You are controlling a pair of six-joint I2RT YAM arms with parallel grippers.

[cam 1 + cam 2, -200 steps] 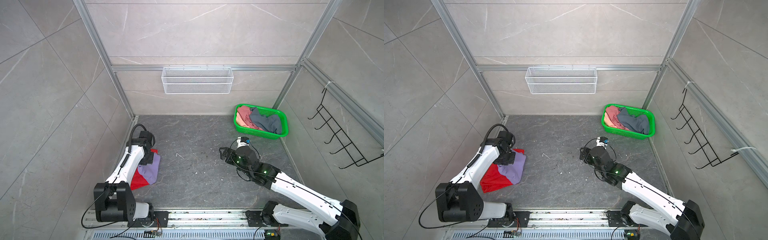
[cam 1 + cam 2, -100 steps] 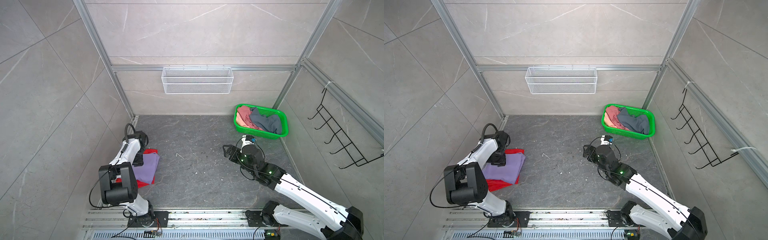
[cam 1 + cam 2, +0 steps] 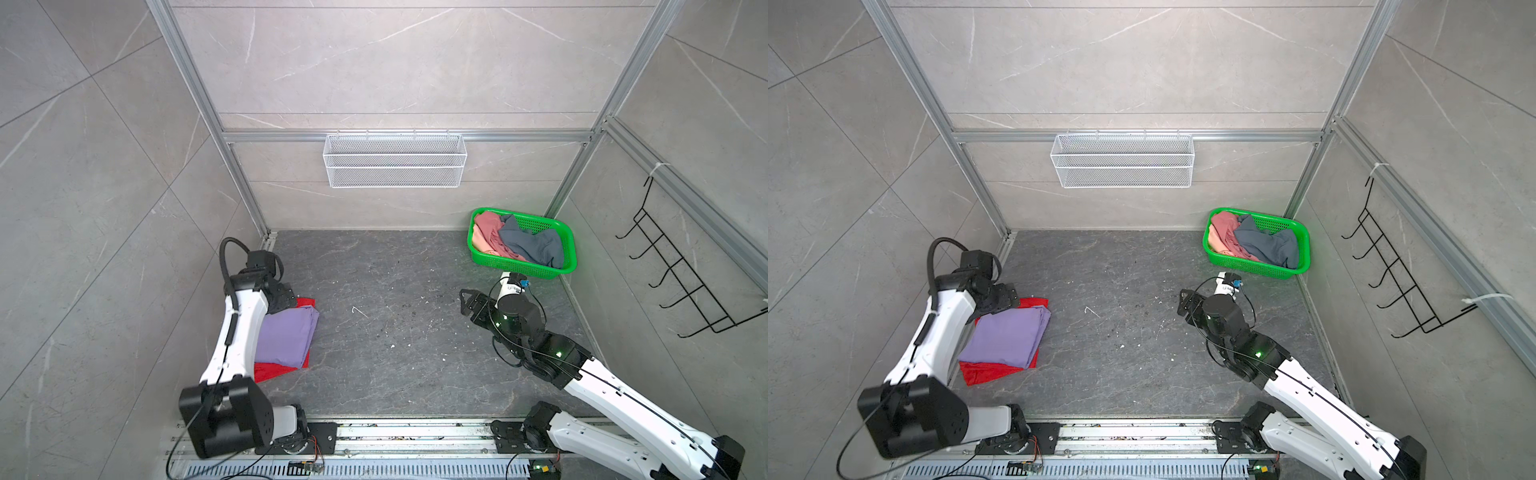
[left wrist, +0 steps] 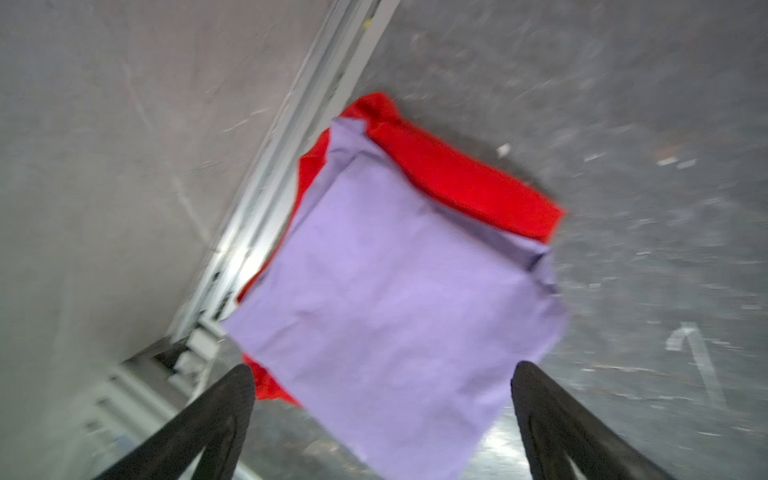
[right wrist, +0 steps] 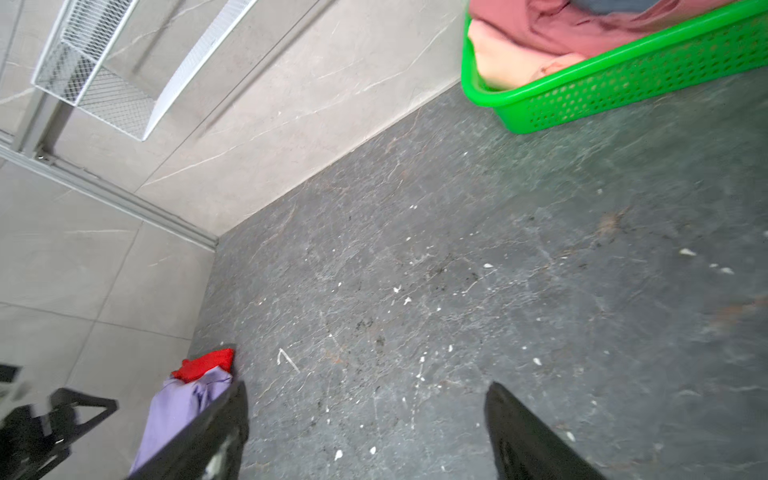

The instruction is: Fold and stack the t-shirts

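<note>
While the basket [image 3: 536, 272] holds loose tees [image 3: 488, 232] at the far right, the lavender tee [image 3: 286, 336] lies folded on the red tee [image 3: 278, 370] at the left. The left gripper [image 4: 380, 374] and right gripper [image 5: 365, 395] both gape empty; I'd have the right pinch only the grey tee [image 3: 532, 245] on top.

Seeing a green mesh basket [image 3: 523, 268] in the far right corner of the dark stone floor [image 3: 395, 324], near the back wall. Also a white wire shelf [image 3: 395, 166] hung on the back wall, a black hook rack [image 3: 681, 261] on the right wall. White specks [image 5: 397, 289] scattered mid-floor. Metal rail [image 3: 415, 432] along the near edge.
</note>
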